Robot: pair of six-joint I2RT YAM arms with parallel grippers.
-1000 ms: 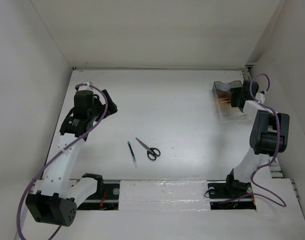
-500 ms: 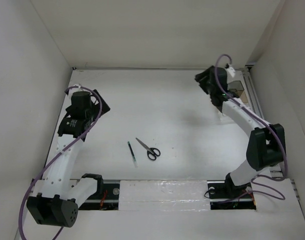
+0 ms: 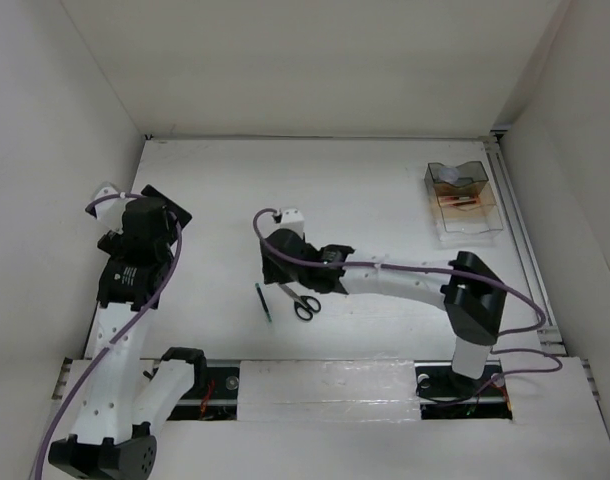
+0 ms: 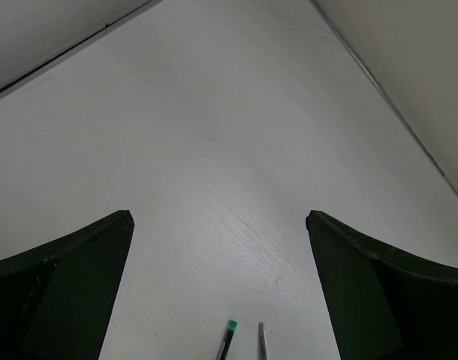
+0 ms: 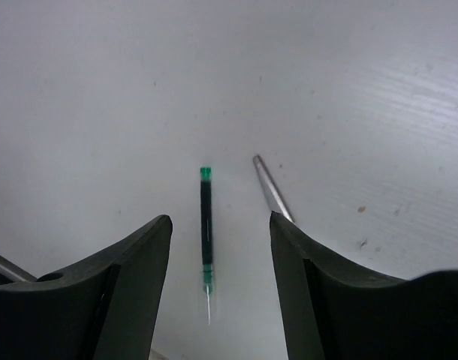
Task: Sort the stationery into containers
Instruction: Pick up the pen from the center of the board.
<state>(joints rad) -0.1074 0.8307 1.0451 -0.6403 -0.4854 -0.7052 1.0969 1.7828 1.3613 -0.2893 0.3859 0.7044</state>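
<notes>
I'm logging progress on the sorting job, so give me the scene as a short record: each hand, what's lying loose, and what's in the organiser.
left hand: open, empty, at the left side of the table
right hand: open, empty, above the dark pen
dark pen: green-ended, flat on the table, seen between the right hand's fingers
scissors: flat on the table beside the dark pen, not touching it
organiser: far right corner, holds a round roll and a red-and-white pen
left to sort: dark pen, scissors

white arms [image 3: 405, 278], black joints [image 3: 475, 305], trailing purple cables [image 3: 177, 245]
</notes>
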